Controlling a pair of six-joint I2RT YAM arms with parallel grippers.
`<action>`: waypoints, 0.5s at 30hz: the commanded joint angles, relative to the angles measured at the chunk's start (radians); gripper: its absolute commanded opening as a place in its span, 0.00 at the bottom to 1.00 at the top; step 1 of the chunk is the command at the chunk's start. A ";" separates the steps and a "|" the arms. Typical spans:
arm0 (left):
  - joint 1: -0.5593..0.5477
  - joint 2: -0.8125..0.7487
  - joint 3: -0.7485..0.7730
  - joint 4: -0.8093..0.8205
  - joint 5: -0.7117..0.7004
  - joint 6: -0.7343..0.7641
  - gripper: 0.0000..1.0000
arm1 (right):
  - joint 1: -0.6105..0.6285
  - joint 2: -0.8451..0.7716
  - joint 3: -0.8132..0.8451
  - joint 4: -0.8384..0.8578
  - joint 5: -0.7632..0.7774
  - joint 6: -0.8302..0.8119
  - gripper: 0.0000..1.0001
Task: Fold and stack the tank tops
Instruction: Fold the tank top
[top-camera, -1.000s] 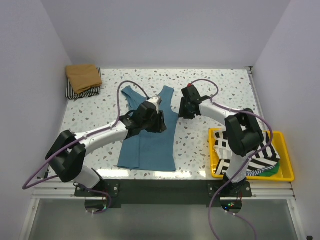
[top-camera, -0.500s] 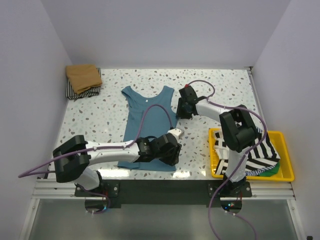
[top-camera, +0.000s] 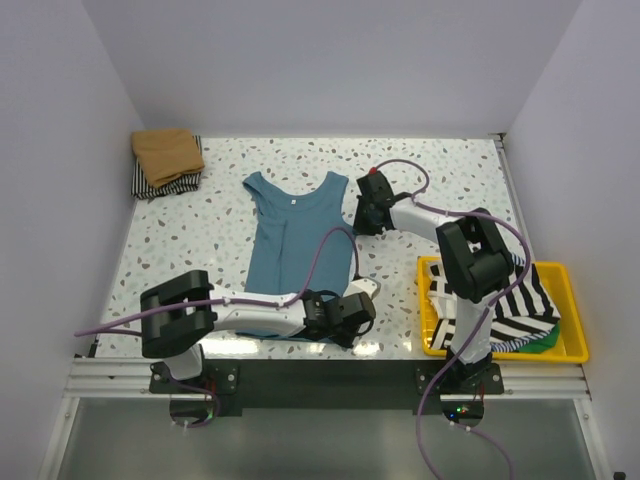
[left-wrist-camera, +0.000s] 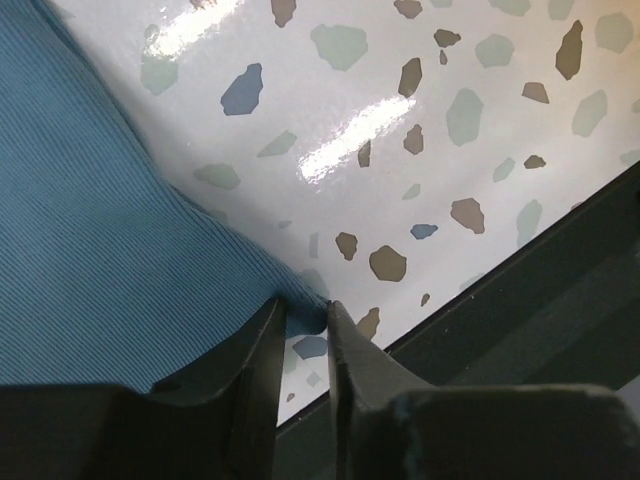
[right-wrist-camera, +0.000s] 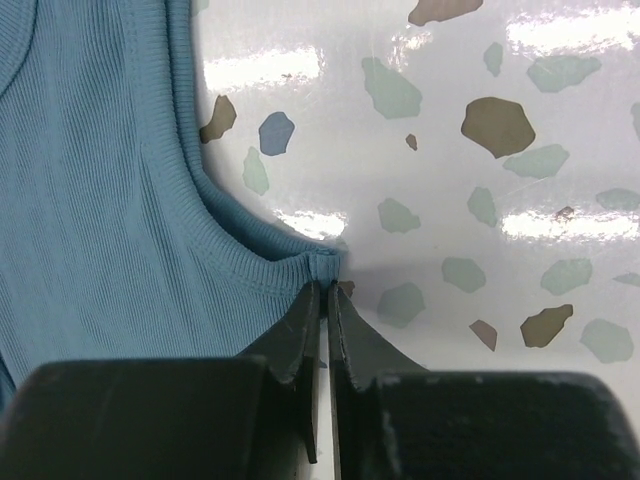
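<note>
A teal-blue tank top (top-camera: 295, 250) lies flat in the middle of the table, neck at the far end. My left gripper (top-camera: 352, 316) is at its near right hem corner. In the left wrist view the jaws (left-wrist-camera: 302, 305) stand a narrow gap apart with that corner of the tank top (left-wrist-camera: 100, 220) between the tips. My right gripper (top-camera: 362, 218) is at the right armhole. In the right wrist view it (right-wrist-camera: 324, 288) is shut on the side-seam corner of the tank top (right-wrist-camera: 100, 200). A tan tank top (top-camera: 167, 150) lies folded on a striped one (top-camera: 165, 183) at the far left.
A yellow tray (top-camera: 572, 350) at the near right holds striped tank tops (top-camera: 510, 310) and a green one (top-camera: 545, 343). The table's dark front edge (left-wrist-camera: 520, 300) runs just beside my left gripper. Walls close in the left, back and right.
My left arm has swept from the tank top's chest down to its near right hem corner. My right gripper has shifted slightly left onto the armhole corner.
</note>
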 joint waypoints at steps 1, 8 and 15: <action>-0.020 0.034 0.064 -0.040 -0.061 -0.010 0.26 | -0.003 0.002 0.014 -0.004 0.058 0.000 0.01; -0.048 0.034 0.102 -0.029 -0.056 0.013 0.00 | -0.025 -0.044 -0.010 -0.042 0.119 -0.014 0.00; -0.049 -0.069 0.038 0.063 -0.047 0.003 0.00 | -0.037 -0.096 -0.003 -0.093 0.171 -0.033 0.00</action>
